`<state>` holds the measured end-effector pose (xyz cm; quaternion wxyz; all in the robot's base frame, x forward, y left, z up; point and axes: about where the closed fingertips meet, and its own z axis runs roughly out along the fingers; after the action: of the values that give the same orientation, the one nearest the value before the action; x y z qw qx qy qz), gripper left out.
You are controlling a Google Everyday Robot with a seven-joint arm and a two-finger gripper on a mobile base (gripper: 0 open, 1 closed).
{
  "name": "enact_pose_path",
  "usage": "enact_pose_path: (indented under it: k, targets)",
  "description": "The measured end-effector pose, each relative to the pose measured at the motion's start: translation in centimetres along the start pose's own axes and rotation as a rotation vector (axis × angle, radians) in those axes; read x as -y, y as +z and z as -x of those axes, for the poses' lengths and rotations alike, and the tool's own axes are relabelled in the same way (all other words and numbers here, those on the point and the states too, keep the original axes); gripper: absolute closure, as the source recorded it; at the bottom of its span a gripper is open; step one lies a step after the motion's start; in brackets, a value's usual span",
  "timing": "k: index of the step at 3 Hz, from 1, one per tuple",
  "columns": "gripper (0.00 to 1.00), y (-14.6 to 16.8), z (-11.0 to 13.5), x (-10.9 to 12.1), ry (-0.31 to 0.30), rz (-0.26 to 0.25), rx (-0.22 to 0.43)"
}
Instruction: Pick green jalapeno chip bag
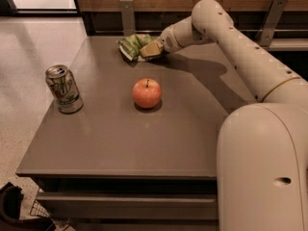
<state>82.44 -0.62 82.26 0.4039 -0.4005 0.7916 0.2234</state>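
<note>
The green jalapeno chip bag (131,44) is a crinkly green foil bag at the far middle of the grey table (120,138). My gripper (151,50) reaches in from the right and is closing on the bag's right end. The bag lies on the tabletop, with a small shadow under it. The arm (231,37) stretches from the lower right across the table's far right part.
A red apple (147,93) stands in the middle of the table, in front of the bag. A green-and-white soda can (64,88) stands near the left edge. A wooden wall with metal brackets (127,14) runs behind the table. The floor lies to the left.
</note>
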Motion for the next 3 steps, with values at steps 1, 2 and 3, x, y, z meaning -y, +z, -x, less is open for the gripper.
enact_pose_path:
  k: [1,2,3]
  targets:
    - [1.00,-0.16,0.25,-0.02,0.000,0.000,0.000]
    - [1.00,-0.27,0.39,-0.02,0.000,0.000,0.000]
    - [1.00,-0.29,0.43,-0.02,0.000,0.000,0.000]
